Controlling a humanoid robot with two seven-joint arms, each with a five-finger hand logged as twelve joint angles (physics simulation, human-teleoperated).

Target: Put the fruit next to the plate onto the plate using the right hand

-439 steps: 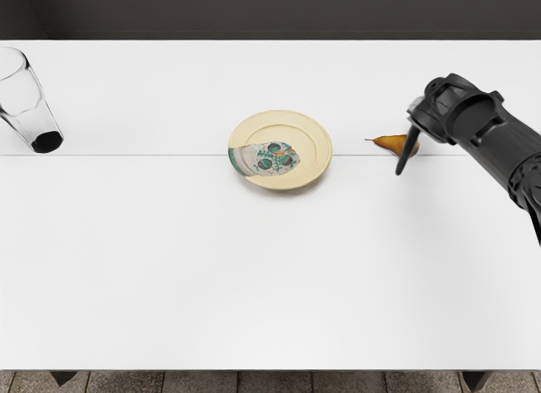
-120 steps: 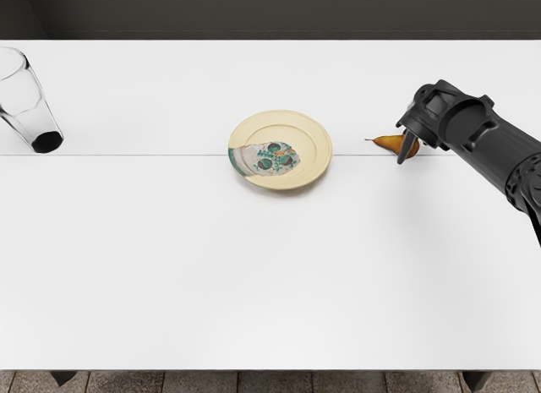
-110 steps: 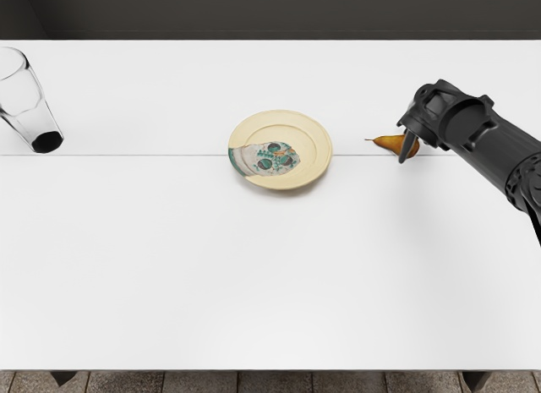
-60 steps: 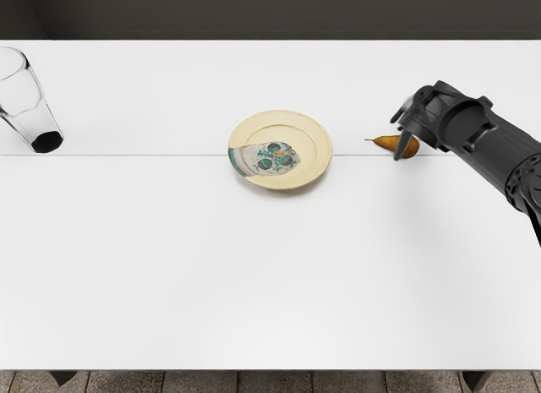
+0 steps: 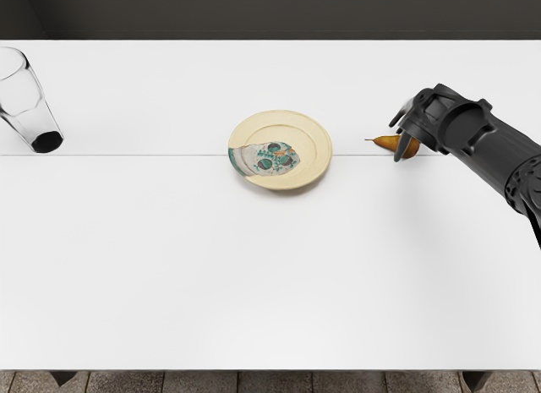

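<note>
No legible text anywhere; just a painted motif (image 5: pixel 272 159) on the plate (image 5: pixel 316 139)

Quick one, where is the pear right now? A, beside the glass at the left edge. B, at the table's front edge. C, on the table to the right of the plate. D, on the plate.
C: the pear lies on the table to the right of the plate, with the right hand at it.

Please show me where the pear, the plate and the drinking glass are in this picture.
pear (image 5: pixel 389 143), head view, on its brown body near the stem end.
plate (image 5: pixel 317 138), head view, on the plain cream rim at its right side.
glass (image 5: pixel 21 93), head view, on its clear side wall.
</note>
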